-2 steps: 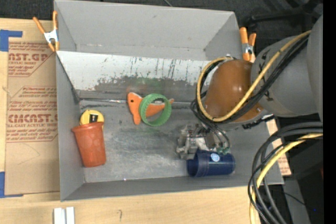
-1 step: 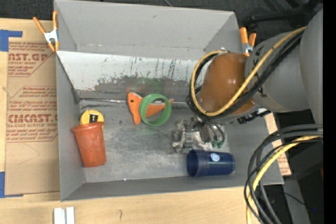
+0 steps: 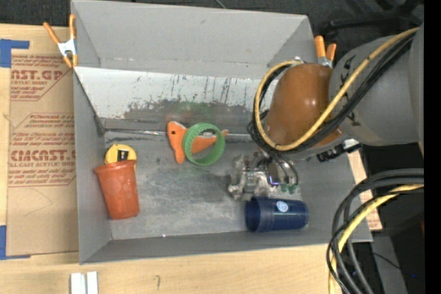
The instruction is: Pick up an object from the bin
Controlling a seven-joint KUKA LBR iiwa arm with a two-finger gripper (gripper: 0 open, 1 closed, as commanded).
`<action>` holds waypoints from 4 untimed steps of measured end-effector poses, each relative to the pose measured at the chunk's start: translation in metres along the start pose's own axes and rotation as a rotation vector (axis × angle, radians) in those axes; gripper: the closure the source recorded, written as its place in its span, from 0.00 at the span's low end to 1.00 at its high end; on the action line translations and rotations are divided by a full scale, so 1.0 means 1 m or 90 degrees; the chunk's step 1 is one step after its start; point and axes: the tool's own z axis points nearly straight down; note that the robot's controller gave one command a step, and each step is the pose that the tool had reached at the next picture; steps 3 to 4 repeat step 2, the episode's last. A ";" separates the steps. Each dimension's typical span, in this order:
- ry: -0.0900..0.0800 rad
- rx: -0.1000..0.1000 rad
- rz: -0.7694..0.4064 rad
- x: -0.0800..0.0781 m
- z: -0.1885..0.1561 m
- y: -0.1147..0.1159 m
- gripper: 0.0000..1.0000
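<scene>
A dark blue cup (image 3: 277, 215) lies on its side by the bin's (image 3: 172, 45) near wall, an orange cup (image 3: 118, 191) well to its left, the hand (image 3: 264, 181) just beyond it, clenched or released I cannot tell, a green ring (image 3: 204, 145) farther back-left.

The orange cup (image 3: 118, 191) half-hides a yellow thing (image 3: 120, 153); the arm (image 3: 375, 96) hides the right wall of the bin (image 3: 87, 148).

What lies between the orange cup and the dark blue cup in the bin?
Nothing: the camera view shows only bare bin floor between the orange cup and the dark blue cup.
</scene>
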 end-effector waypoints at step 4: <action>-0.004 0.000 0.008 -0.001 -0.112 0.008 1.00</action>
